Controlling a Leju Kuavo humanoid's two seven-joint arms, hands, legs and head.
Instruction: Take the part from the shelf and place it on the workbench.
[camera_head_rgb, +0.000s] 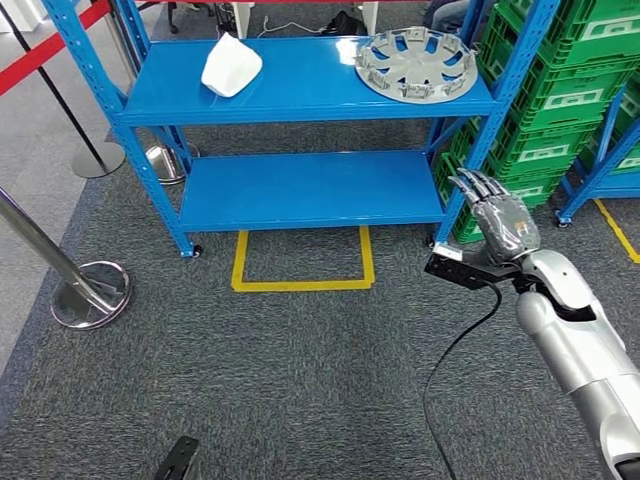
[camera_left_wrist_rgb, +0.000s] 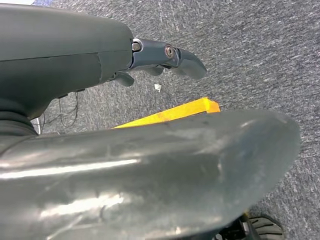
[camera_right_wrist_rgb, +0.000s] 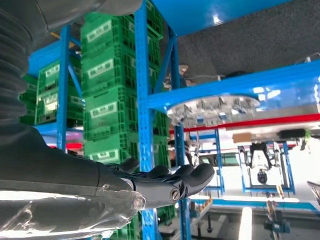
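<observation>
Head view shows the reach just beginning: the right robot hand (camera_head_rgb: 498, 215) is raised beside the blue shelf (camera_head_rgb: 302, 190), fingers spread, holding nothing. The silver wheel cover (camera_head_rgb: 416, 62), probably the part, lies on the top level, well apart from the hand, with a white object (camera_head_rgb: 231, 64) further along. Next, the hand must move across to the cover's rim. Stacked green crates (camera_head_rgb: 558, 100) stand alongside, contents hidden. The left robot hand (camera_left_wrist_rgb: 166, 55) hangs over carpet, empty, fingers loosely extended.
</observation>
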